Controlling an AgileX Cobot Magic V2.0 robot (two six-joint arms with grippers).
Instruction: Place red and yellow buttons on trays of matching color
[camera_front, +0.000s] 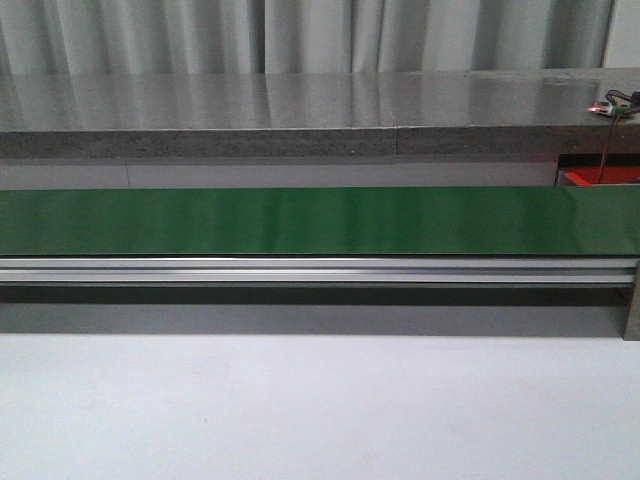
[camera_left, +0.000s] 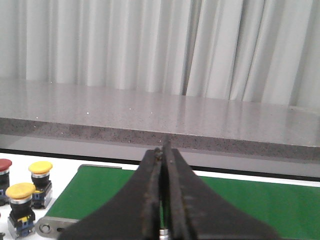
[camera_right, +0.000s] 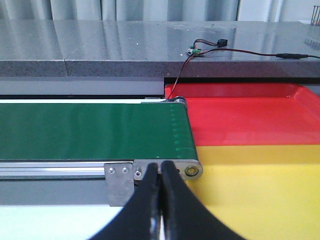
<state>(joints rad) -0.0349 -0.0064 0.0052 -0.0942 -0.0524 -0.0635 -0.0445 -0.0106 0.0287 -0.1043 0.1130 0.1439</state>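
Note:
In the left wrist view, two yellow buttons (camera_left: 41, 167) (camera_left: 20, 190) and one red button (camera_left: 4, 164) stand on the white table beside the end of the green conveyor belt (camera_left: 250, 205). My left gripper (camera_left: 164, 149) is shut with nothing in it, above the belt's end. In the right wrist view, a red tray (camera_right: 240, 117) and a yellow tray (camera_right: 260, 185) lie side by side at the other end of the belt (camera_right: 90, 130). My right gripper (camera_right: 161, 166) is shut and empty, over the belt's end bracket. Neither gripper shows in the front view.
A grey stone counter (camera_front: 300, 110) runs behind the belt (camera_front: 300, 220), with curtains behind it. A small board with red and black wires (camera_right: 200, 49) lies on the counter above the red tray. An aluminium rail (camera_front: 300, 270) fronts the belt; white table (camera_front: 300, 410) lies before it.

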